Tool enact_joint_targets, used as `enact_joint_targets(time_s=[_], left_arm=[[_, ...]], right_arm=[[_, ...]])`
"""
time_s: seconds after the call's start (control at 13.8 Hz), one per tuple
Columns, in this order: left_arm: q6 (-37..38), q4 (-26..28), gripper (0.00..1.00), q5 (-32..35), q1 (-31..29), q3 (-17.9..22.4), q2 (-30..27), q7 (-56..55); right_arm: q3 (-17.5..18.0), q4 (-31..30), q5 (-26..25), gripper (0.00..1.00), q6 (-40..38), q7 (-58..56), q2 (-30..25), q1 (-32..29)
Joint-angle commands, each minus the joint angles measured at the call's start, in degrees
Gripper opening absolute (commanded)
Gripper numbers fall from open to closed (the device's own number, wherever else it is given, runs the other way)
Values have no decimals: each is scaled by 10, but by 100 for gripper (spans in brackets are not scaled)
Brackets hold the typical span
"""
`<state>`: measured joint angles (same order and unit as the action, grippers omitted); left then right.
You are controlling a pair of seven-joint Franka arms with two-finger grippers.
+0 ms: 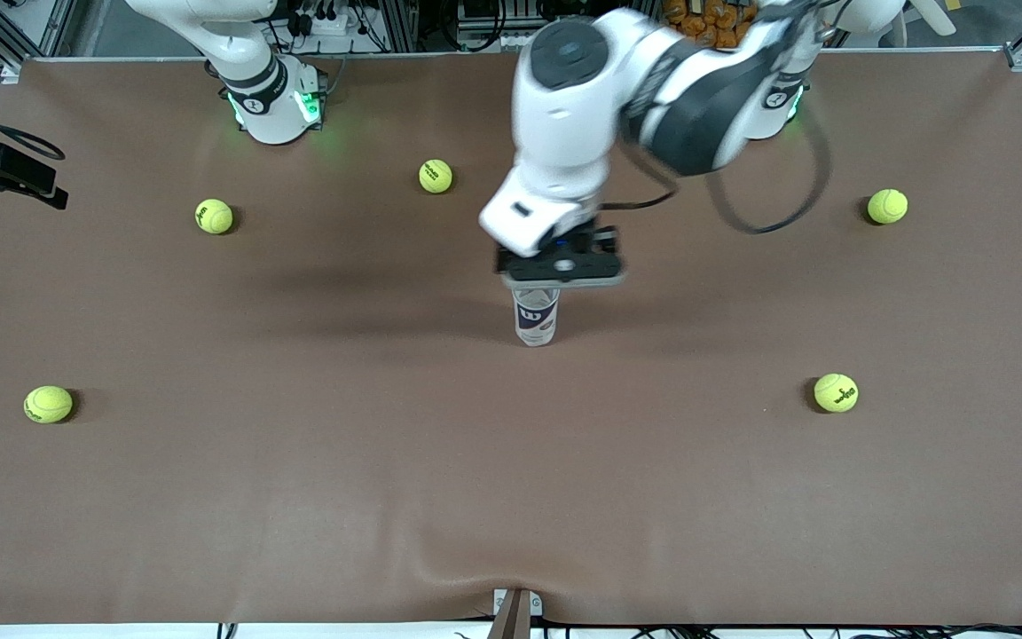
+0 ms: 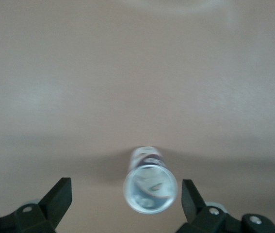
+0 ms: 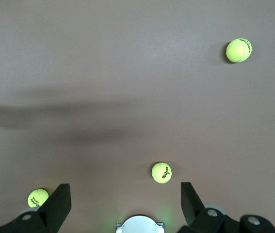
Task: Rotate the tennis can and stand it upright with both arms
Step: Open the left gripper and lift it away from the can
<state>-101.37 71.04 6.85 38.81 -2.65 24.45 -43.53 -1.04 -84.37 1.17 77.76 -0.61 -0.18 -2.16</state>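
The tennis can (image 1: 536, 319) stands upright in the middle of the table, Wilson label showing. The left gripper (image 1: 561, 271) hangs straight over its top. In the left wrist view the can (image 2: 150, 188) shows from above, its round rim between the open fingers of the left gripper (image 2: 126, 185). Neither finger touches it, and the can sits closer to one finger. The right gripper (image 3: 125, 187) is open and empty, held high over the table near its own base (image 3: 139, 225). The right arm's hand is at the edge of the front view, and that arm waits.
Several yellow-green tennis balls lie scattered: one (image 1: 436, 176) and another (image 1: 214, 216) near the right arm's base (image 1: 276, 106), one (image 1: 887, 206) near the left arm's base, and two nearer the front camera (image 1: 836, 392) (image 1: 48, 404). The right gripper hangs at the table's edge.
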Motion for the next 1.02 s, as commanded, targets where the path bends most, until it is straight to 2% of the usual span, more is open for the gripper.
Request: enact_joint_targets(time_s=[0.0,0.22,0.44,0.95], left_arm=[[58,15,100,4,-50,-4,-61,28],[113,18,100,8,-108,-4,-106,58],[167,27,100,1,-182,-6,-146,190],[147,150,100,-39,-317,-7,-250,301]], right_arm=[[-1,13,8,100,-5,2,6,1],[-1,13,8,100,-5,2,6,1],[-1,13,8,100,-5,1,7,1],[-1,13,8,100,-5,1,7,1]])
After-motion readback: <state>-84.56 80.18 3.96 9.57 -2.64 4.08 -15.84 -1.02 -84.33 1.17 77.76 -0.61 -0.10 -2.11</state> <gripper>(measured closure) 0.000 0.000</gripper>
